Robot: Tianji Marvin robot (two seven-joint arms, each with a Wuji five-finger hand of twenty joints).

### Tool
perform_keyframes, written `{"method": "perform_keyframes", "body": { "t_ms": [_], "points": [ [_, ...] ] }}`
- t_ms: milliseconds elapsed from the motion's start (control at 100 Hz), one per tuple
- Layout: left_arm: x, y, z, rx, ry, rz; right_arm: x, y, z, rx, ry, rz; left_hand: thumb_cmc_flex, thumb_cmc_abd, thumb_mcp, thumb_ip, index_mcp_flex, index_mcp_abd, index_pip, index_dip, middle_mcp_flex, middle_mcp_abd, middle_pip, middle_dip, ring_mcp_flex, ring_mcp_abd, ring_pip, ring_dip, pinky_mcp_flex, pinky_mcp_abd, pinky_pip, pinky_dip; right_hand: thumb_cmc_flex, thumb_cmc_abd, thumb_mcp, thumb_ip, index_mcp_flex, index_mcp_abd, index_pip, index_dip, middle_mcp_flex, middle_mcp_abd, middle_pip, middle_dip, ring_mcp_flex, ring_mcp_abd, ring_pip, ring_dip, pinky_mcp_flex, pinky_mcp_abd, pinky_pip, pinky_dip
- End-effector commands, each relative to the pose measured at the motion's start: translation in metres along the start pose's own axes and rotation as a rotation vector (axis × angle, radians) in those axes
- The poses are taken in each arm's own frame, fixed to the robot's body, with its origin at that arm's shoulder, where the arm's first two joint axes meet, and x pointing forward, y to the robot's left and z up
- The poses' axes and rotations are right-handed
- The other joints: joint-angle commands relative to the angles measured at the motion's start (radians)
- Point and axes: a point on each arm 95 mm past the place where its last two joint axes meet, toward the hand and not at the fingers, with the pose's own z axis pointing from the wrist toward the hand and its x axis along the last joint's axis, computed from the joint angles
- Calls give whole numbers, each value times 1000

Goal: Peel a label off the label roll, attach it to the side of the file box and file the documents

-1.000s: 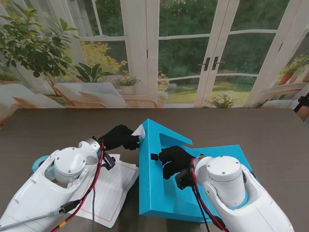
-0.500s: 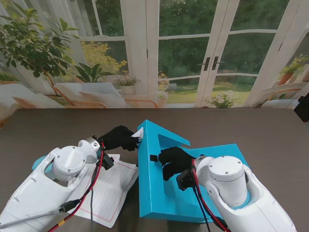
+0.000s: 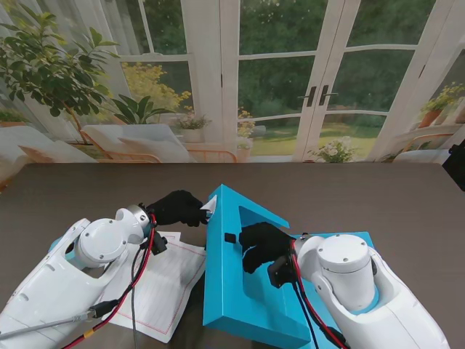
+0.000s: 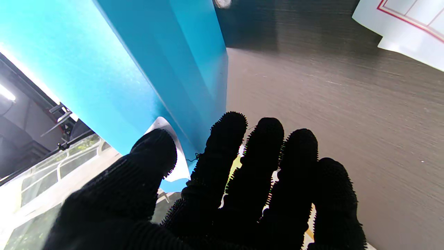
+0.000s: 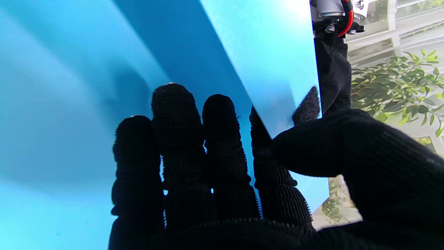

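While the right hand (image 3: 263,243) grips the file box (image 3: 243,302) wall, the left hand (image 3: 176,208) pinches a label (image 3: 209,205) against it.

Tilted blue file box (image 3: 240,291), white label (image 3: 210,204)

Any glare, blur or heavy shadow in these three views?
Stand view: sharp, evenly lit. Left wrist view: glare washes out the file box wall; the glove of the left hand is near-black. Right wrist view: box panel overexposed near one edge, a soft shadow behind the right hand.
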Motion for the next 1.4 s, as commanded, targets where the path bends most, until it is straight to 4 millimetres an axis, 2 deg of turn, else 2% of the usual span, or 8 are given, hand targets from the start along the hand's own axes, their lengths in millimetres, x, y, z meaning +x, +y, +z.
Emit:
{"method": "perform_keyframes", "body": {
  "t_ms": [0, 670, 810, 870, 1010, 1110, 1390],
  "points": [
    [-4, 3, -2, -16, -8, -6, 3, -5, -2, 28, 12, 8, 14, 25, -7, 30, -4, -21, -6, -1, -15, 4, 10, 16, -10, 79, 48, 15, -42, -88, 10, 9, 22, -43, 22, 39, 37, -68, 22, 28, 29, -16, -7, 19, 45, -5, 11, 5, -92, -36, 15, -10],
    [-10, 3, -7, 21, -20, -8, 4, -6, -3, 61, 9, 16, -1, 55, -7, 47, -15, -6, -23, -2, -23, 10, 15, 14, -15, 84, 47, 14, -47, -87, 8, 8, 20, -38, 25, 37, 34, -65, 19, 32, 27, -15, -8, 21, 42, -5, 11, 6, -93, -39, 13, -12],
    [-12, 3, -7, 27, -32, -21, 4, -6, -3, 64, 10, 15, -17, 65, -15, 53, -49, -3, -47, -9, -39, 11, 11, 12, -21, 82, 48, 15, -51, -89, 8, 9, 21, -37, 27, 38, 34, -65, 19, 33, 25, -14, -8, 21, 41, -6, 11, 7, -94, -40, 12, -13],
    [-14, 4, -6, 30, -33, -36, 4, -6, -3, 66, 10, 13, -23, 69, -26, 56, -62, -18, -76, -22, -53, 14, 10, 11, -26, 82, 49, 16, -54, -90, 7, 10, 19, -37, 26, 37, 34, -65, 18, 33, 26, -14, -8, 21, 41, -5, 12, 7, -94, -40, 12, -13],
    [-15, 3, -6, 49, -16, -106, 4, -5, -3, 66, 10, 12, -55, 74, -58, 54, -91, -99, -106, -33, -93, 18, 0, 9, -40, 80, 47, 17, -63, -95, 6, 12, 20, -36, 27, 37, 34, -65, 18, 34, 24, -14, -9, 21, 41, -5, 12, 7, -95, -41, 11, -13],
    [-15, 1, -8, 56, -7, -157, 4, -5, -3, 66, 9, 12, -63, 84, -85, 53, -74, -125, -106, -34, -108, 17, -1, 9, -45, 77, 48, 20, -68, -99, 6, 14, 20, -35, 28, 37, 34, -65, 18, 34, 23, -13, -9, 21, 41, -5, 12, 7, -95, -41, 11, -14],
    [-18, 1, -13, 91, -13, -216, 4, -6, -3, 67, 6, 12, -37, 96, -110, 64, -1, -74, -53, -4, -112, 28, 10, 18, -24, 87, 68, 33, -47, -81, 18, 29, 18, -33, 29, 37, 31, -63, 17, 35, 21, -13, -8, 21, 37, -6, 12, 7, -97, -42, 9, -14]
  ]
}}
